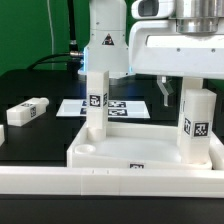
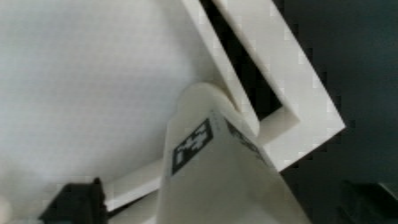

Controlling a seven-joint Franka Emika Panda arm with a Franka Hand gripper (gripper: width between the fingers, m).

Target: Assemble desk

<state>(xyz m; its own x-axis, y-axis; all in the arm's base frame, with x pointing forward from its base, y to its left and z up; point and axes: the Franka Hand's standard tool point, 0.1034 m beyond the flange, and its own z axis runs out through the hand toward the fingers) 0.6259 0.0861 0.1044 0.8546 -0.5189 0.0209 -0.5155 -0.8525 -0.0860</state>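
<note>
The white tray-like tabletop (image 1: 140,150) lies rim-up near the front of the table. Three white legs stand upright in it: one (image 1: 96,100) at a corner on the exterior view's left, two (image 1: 196,125) at corners on the right. My gripper (image 1: 193,90) hangs over the top of a right leg, open, with its dark finger (image 1: 165,88) clear of the leg's side. In the wrist view that leg (image 2: 222,165) rises between the jaws from the tabletop's corner (image 2: 294,120), and a dark finger (image 2: 71,203) stands apart from it.
A loose white leg (image 1: 27,111) lies on the black table at the exterior view's left. The marker board (image 1: 125,104) lies behind the tabletop. A long white rail (image 1: 110,187) runs along the front edge. The arm's white base (image 1: 105,40) stands at the back.
</note>
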